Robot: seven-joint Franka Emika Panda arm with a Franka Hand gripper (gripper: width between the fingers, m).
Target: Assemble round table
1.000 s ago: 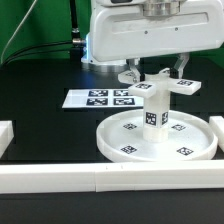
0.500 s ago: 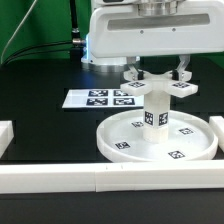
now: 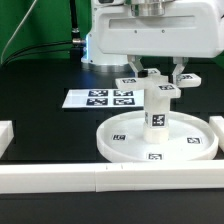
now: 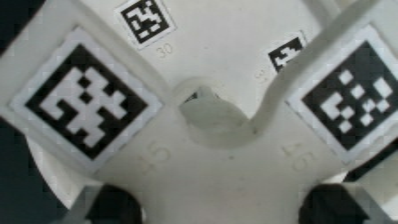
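- The large white plastic round disc with a raised rim lies flat on the black table, so it can serve as a steady base while the other parts are joined above it.
- One thick white cylindrical leg stands upright on the middle of the disc, probably seated in its hub, because it keeps vertical without help.
- One white cross-shaped piece with four arms sits on top of the leg, directly above the centre of the disc; in the wrist view its arms spread out from a central boss.
- The hand hangs above the disc with its two fingers on either side of the cross-shaped piece. They seem closed around it, perhaps to turn it onto the leg, but the contact itself is hidden, so I cannot tell for sure.
- One flat paper sheet with four printed markers lies behind the disc, toward the exterior view's left.
- Long white border bars lie just in front of the disc; I count at least two.
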